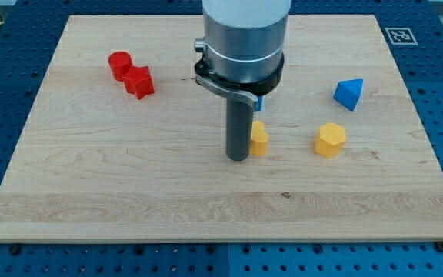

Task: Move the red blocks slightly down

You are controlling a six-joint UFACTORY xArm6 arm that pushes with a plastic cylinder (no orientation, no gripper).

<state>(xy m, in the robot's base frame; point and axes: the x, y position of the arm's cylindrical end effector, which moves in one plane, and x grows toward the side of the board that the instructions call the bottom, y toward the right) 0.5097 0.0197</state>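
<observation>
Two red blocks sit touching at the view's upper left: a red cylinder [118,65] and a red star-shaped block [139,81] just below and right of it. My tip [238,158] rests on the board near the middle, far to the right of the red blocks. It stands right next to the left side of a small yellow block [259,138], which the rod partly hides.
A yellow hexagonal block [331,140] lies right of the tip. A blue triangular block [349,93] lies at the upper right. A bit of another blue block [258,102] shows behind the arm. The wooden board [91,192] sits on a blue perforated table.
</observation>
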